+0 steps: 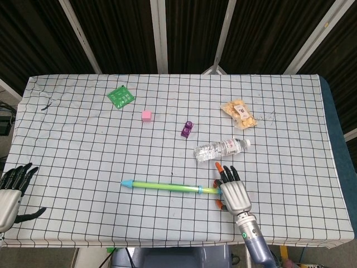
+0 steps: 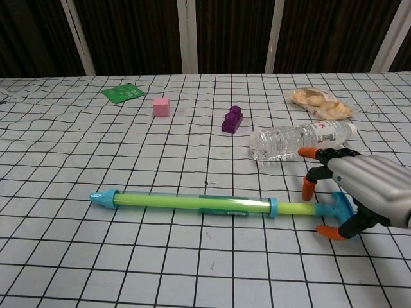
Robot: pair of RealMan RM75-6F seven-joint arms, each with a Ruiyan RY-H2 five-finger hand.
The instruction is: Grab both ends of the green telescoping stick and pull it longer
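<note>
The green telescoping stick [image 1: 164, 186] [image 2: 192, 202] lies flat near the table's front edge, its blue tip to the left and its blue T-handle [image 2: 342, 204] to the right. My right hand [image 1: 233, 193] [image 2: 359, 189] hovers over the T-handle with fingers spread and orange fingertips [image 2: 310, 188] around it, not closed on it. In the head view the hand hides the handle. My left hand [image 1: 10, 192] hovers open at the table's front left corner, far from the stick's tip [image 1: 127, 183]. It is outside the chest view.
A clear water bottle [image 1: 221, 149] [image 2: 298, 140] lies just behind the right hand. Further back sit a purple block [image 1: 187, 129], a pink cube [image 1: 146, 115], a green packet [image 1: 120, 96] and a snack bag [image 1: 239, 113]. A gridded cloth [image 1: 83, 151] covers the table.
</note>
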